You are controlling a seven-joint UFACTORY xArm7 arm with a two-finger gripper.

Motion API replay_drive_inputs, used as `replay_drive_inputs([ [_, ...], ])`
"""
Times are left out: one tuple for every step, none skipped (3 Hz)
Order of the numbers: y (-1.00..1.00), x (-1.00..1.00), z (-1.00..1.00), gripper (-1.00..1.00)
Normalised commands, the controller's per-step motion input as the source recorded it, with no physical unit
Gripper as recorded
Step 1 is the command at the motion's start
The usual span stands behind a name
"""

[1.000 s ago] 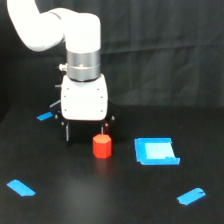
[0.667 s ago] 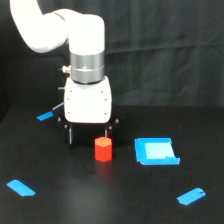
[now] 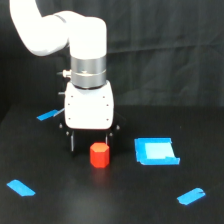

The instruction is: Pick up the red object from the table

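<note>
1. A blue tape strip (image 3: 21,187) is lying at the exterior view's left on the black tabletop (image 3: 60,205); another (image 3: 48,115) is showing partly behind the arm.
2. The pincer (image 3: 90,141) is hanging spread wide, holding nothing; its dark fingers are blending into the tabletop, and the right one is sitting half hidden behind the red object (image 3: 99,154).
3. The red object is resting on the tabletop, just in front of the pincer.
4. A blue square piece (image 3: 156,151) is lying to the right, a tape strip (image 3: 191,196) nearer the camera.

A small red-orange hexagonal block (image 3: 99,155) stands upright on the black table (image 3: 100,200).
</note>
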Motion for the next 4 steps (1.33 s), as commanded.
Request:
replay_drive_inputs([
  [-0.58,-0.09,-0.28,-0.05],
  [-0.41,-0.08,-0.19,-0.42],
  [-0.11,0.15,0.33,-0.80],
  [-0.11,0.05,0.38,-0.92],
])
